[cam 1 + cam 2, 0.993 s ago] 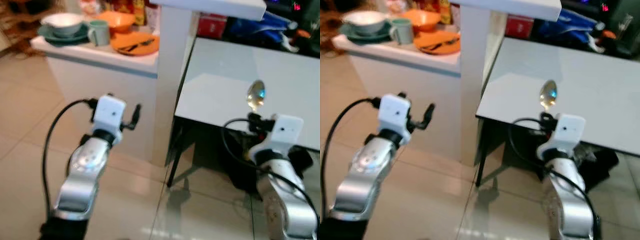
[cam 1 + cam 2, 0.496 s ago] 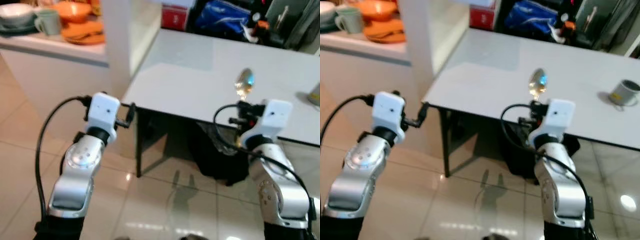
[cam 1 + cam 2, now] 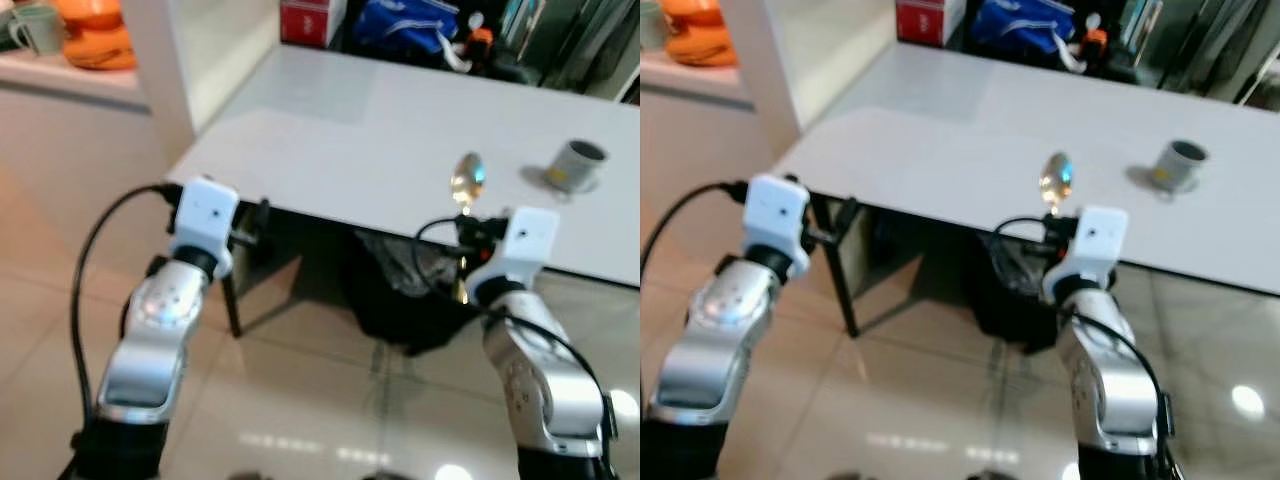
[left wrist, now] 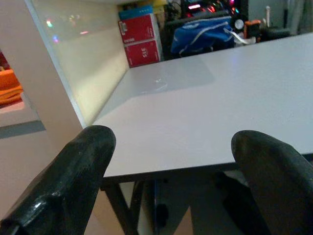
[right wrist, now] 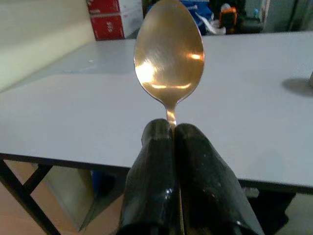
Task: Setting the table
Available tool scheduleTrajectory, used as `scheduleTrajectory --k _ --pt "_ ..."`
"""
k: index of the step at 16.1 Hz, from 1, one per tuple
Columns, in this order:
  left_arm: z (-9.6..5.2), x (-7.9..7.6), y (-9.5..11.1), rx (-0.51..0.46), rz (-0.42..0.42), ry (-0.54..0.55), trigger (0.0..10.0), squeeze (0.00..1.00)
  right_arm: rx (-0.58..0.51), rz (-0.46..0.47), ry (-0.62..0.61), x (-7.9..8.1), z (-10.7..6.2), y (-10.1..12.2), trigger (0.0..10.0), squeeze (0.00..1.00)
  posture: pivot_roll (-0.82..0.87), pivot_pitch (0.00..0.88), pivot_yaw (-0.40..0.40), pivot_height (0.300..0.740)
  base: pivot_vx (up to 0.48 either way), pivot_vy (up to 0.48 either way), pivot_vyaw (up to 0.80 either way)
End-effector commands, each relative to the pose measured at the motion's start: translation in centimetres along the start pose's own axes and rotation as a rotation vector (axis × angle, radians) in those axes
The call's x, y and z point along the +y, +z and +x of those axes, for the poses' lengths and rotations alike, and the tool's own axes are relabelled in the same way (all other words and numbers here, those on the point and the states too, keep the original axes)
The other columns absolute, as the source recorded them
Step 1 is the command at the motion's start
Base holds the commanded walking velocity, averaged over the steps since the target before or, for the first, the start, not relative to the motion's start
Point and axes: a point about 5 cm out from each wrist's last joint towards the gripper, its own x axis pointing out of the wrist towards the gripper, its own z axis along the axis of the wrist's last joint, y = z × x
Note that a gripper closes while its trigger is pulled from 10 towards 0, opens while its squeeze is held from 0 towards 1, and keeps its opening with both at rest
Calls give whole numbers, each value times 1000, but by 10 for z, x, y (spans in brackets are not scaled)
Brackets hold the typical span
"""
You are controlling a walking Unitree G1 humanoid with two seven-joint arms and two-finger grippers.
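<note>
A spoon (image 5: 168, 56) is pinched by its neck between the closed fingers (image 5: 151, 161) of the right hand (image 3: 468, 222), with the bowl held upright above the fingertips, just at the near edge of the white table (image 3: 400, 130). A grey mug (image 3: 572, 165) stands on the table beyond this hand and toward its outer side, apart from the spoon. The left hand (image 3: 257, 222) is held at the table's near corner with its fingers (image 4: 80, 166) spread wide and nothing between them. Farther beyond that hand, orange dishes (image 3: 95, 35) are seen on a separate counter (image 3: 60, 80) past a white pillar (image 3: 160, 60).
</note>
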Motion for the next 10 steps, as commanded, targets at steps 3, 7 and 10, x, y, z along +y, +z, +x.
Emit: scheduleTrajectory --k 3,7,10 --pt "-2 -5 2 -9 3 0 10000 0 2 4 -35 -12 -1 2 10000 0 52 37 -46 740 0 -480 0" --pt "0 -8 3 -17 17 -11 10000 0 10 24 -36 -12 -5 2 10000 0 43 38 -35 740 0 -433 0" --pt "1 -6 5 -25 20 19 10000 0 27 12 -36 -14 -5 0 10000 0 36 37 -37 740 0 0 0"
